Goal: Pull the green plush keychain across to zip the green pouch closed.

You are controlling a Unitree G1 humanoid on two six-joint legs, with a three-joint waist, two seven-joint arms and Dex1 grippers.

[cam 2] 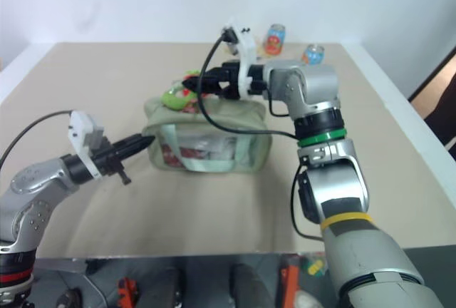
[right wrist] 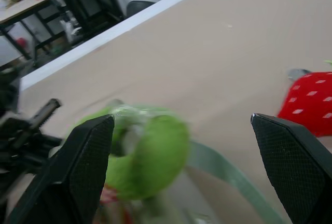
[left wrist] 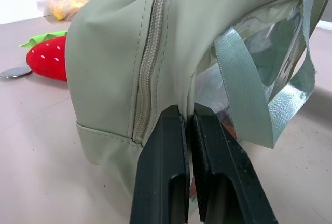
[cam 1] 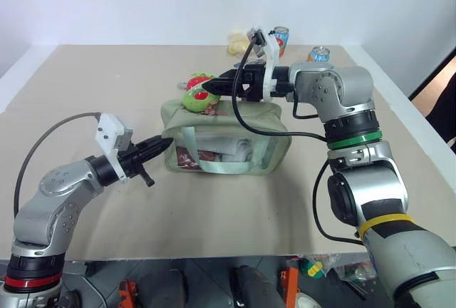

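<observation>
The green pouch (cam 1: 235, 124) stands at mid-table, its clear window and pale strap handle (cam 1: 222, 167) facing me. Its zipper (left wrist: 150, 63) runs down the end that faces my left gripper. The green plush keychain (cam 1: 192, 99) lies on top of the pouch at its left end. My right gripper (cam 1: 209, 88) reaches in from the right over the pouch top, open. The keychain (right wrist: 155, 151) shows between and just beyond its fingertips, not gripped. My left gripper (cam 1: 165, 144) is shut, pinching the pouch's fabric at the left end, by the seam (left wrist: 189, 117).
A red strawberry plush (cam 1: 197, 79) lies just behind the pouch's left end. Two cans (cam 1: 281, 39) (cam 1: 319, 54) and a yellow item (cam 1: 237, 40) stand at the far table edge. A cable (cam 1: 246, 119) from my right wrist drapes over the pouch.
</observation>
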